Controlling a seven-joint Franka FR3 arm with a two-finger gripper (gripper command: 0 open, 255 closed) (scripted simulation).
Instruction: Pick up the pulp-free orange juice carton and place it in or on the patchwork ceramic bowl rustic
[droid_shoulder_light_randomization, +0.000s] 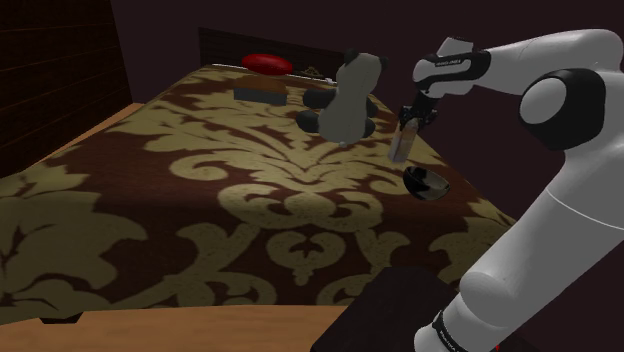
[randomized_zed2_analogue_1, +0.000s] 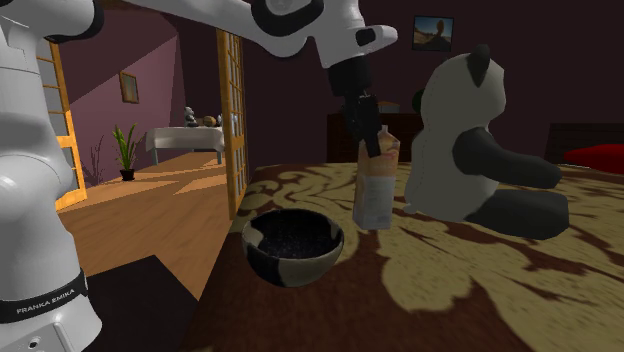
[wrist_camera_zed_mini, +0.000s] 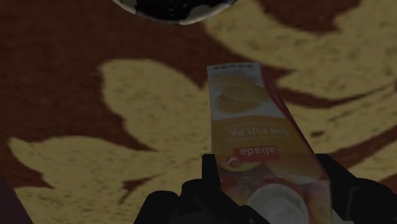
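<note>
Your gripper is gripping the orange juice carton near its top: the two black fingers are pressing against its opposite sides, and the carton is filling the gap between them. In the wrist view the carton is running away from the fingers towards the bowl, with its orange-and-white printed face turned to the camera.

In the second exterior view you are seeing the gripper coming down from above onto the carton, which is leaning a little rather than standing straight. Its lower end is sitting close to the bed cover; whether it is touching the cover, you cannot tell. The bowl, dark with pale patches on its wall, is resting on the cover just beside the carton, nearer to that camera and to that view's left, and the two are not touching.

A panda plush is sitting on the bed behind the carton, and a red pillow is lying further back.

In the shoulder view the arm is reaching over the brown-and-gold bed cover, with the carton hanging under the gripper, between the panda plush and the bowl.
</note>
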